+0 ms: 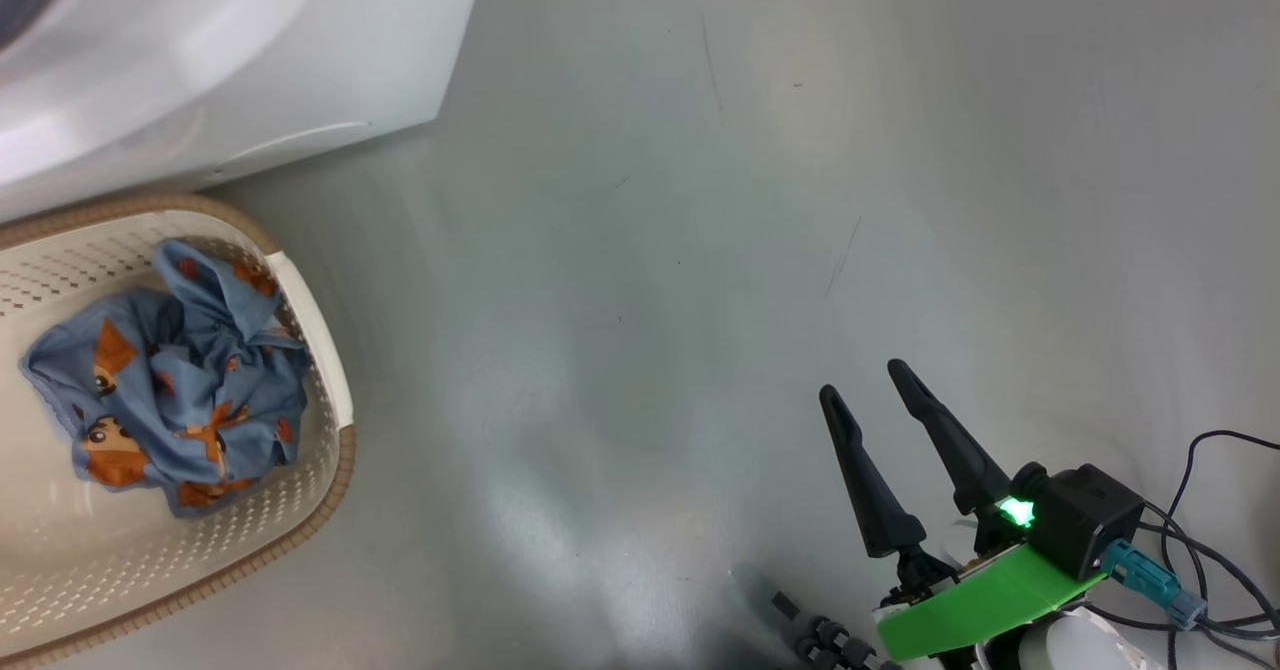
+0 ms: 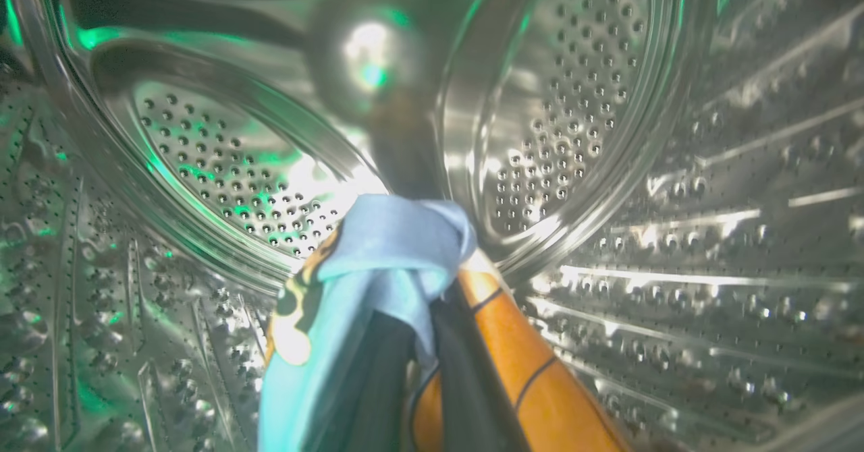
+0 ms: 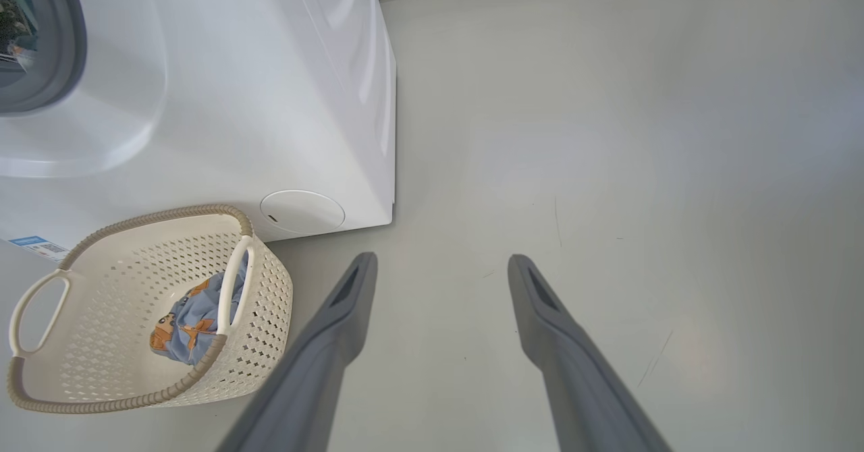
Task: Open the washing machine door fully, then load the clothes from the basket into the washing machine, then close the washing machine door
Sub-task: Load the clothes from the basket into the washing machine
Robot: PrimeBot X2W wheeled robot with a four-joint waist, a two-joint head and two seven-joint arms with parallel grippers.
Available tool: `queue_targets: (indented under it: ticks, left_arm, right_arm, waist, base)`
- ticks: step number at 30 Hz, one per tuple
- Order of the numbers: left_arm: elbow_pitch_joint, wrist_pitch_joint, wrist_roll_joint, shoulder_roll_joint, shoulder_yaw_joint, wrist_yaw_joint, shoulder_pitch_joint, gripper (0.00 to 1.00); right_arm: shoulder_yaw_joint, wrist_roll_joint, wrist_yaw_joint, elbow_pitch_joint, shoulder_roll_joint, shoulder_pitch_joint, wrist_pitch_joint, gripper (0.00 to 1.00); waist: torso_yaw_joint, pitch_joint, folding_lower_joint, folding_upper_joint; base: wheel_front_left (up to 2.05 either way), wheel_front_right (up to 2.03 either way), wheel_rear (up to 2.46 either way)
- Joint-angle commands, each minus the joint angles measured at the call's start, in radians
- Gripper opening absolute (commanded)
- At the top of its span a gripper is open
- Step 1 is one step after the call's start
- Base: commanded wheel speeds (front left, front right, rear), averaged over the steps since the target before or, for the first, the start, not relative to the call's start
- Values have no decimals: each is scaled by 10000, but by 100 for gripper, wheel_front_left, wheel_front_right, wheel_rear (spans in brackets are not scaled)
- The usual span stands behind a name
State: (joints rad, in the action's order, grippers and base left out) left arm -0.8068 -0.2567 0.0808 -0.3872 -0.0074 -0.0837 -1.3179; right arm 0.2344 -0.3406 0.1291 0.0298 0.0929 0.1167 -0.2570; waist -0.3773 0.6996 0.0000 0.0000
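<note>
Perforated steel is gleaming all round the left tool [image 2: 425, 324], which is sitting inside the drum [image 2: 607, 101] of the washing machine [image 3: 236, 101] and clenching a soft garment [image 2: 391, 249], light blue with orange and black print, draped over its dark fingers [image 2: 466, 384]; green light is glancing off the dimpled metal. The right tool [image 1: 863, 382] is hanging released, its long tapered fingers spread over the smooth, faintly scuffed grey floor [image 1: 700, 250], well apart from the basket [image 1: 345, 450]. That cream plastic basket, lattice-pierced with a brown woven-look rim, is standing on the floor just beside the machine's glossy white front, and a second crumpled blue garment [image 1: 170, 390] with orange cartoon print is lying in it. The right wrist view is taking in the grey rubber gasket [image 3: 67, 47], a round flap [image 3: 302, 210] low on the front panel, a small blue label [image 3: 34, 244] and the basket's white loop handles [image 3: 233, 283]; the head view is adding dark cables [image 1: 1200, 530] trailing by the right tool.
</note>
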Motion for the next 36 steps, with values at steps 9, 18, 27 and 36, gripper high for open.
queue_targets:
  ticks: [9, 18, 27, 36]
  left_arm:
    - [-1705, -1, -448, -320, -495, -126, -690, 100]
    - [-3447, 434, -431, 195, -708, -600, -1250, 100]
    - [-4004, 217, 51, 769, -495, -799, -1206, 100]
    - [-3957, 8, 452, 1170, -441, -376, -883, 100]
  right_arm:
    - [204, -134, 16, -73, 31, -531, -48, 100]
    - [164, -160, 16, 32, 78, -467, -48, 100]
    - [80, -165, 16, 39, 210, -316, -48, 100]
    - [-160, -139, 16, -14, 212, -62, -48, 100]
  waist:
    - [75, -271, 0, 0]
    - [466, -684, 0, 0]
    - [955, -966, 0, 0]
    - [1487, -921, 0, 0]
  base:
    - [0, 0, 0]
    - [0, 0, 0]
    - [0, 0, 0]
    - [0, 0, 0]
